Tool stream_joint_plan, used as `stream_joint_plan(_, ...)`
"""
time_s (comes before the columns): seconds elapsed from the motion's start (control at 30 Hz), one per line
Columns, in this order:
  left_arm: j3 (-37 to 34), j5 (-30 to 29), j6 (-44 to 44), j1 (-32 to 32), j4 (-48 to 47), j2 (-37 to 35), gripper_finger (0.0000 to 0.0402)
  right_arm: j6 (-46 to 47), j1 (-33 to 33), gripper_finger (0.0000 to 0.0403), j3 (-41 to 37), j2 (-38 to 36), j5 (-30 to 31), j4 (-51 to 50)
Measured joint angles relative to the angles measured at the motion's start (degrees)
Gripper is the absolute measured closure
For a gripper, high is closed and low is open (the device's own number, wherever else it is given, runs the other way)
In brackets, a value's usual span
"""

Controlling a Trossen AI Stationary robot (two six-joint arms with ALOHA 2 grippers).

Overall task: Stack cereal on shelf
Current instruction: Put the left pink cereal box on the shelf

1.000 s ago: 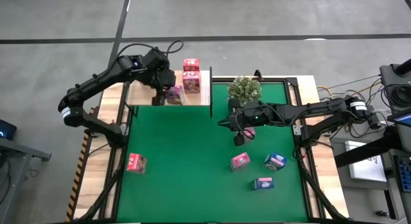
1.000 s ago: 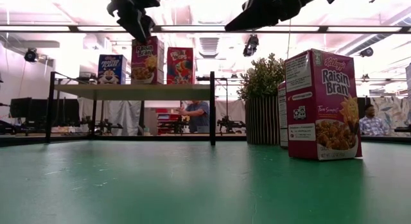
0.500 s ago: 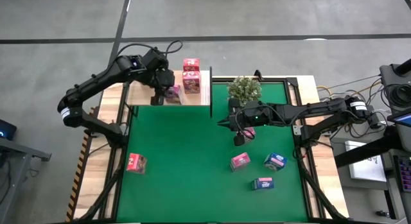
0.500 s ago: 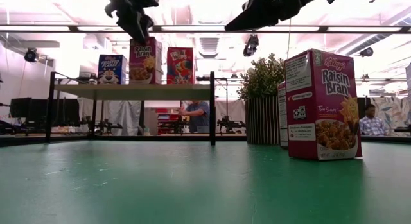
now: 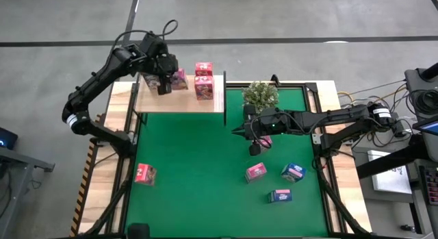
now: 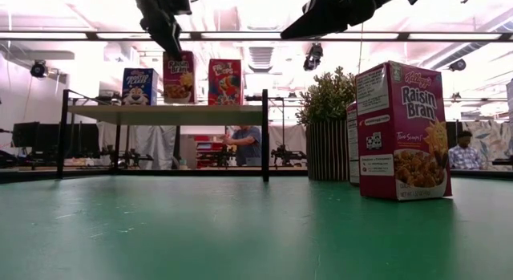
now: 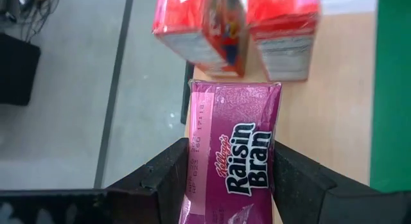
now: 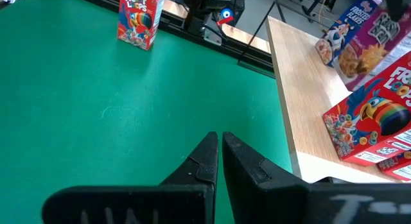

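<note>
L gripper [image 5: 163, 80] over far-left part of shelf [image 5: 164, 103], fingers clamped on a pink Raisin Bran box [image 7: 234, 161], held above the board. 3 more boxes stand on shelf: 1 blue Frosted Flakes [image 6: 139, 87], 2 red Froot Loops [image 5: 203, 79]. On green mat [image 5: 198, 177]: 5 boxes — 1 near-left [image 5: 144, 173], 4 on right side [image 5: 275, 177]. 1 potted plant [image 5: 260, 95] at far edge. R gripper [image 5: 254, 142] hovers mid-mat, fingers nearly touching, empty.

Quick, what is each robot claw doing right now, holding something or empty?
Left gripper: closed on a pink Raisin Bran box over the shelf.
Right gripper: closed, empty, above the green mat.
</note>
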Motion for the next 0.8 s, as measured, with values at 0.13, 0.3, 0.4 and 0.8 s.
stream_joint_plan(0.13,0.0,0.13,0.16,1.3,1.64,1.42,0.0226,-0.34,0.0,0.039,0.0,0.0,0.01,0.02)
stream_joint_plan(0.3,0.76,0.02,0.94,1.8,1.64,3.8,0.0226,-0.59,0.0,0.039,0.0,0.0,0.01,0.02)
stream_joint_plan(0.4,1.75,-0.26,0.92,2.1,1.41,4.84,0.0226,-0.6,0.0,0.039,0.0,0.0,0.01,0.01)
stream_joint_plan(0.8,3.48,-0.52,0.31,3.3,0.67,5.96,0.0226,-0.71,0.0,0.039,0.0,0.0,0.01,0.02)
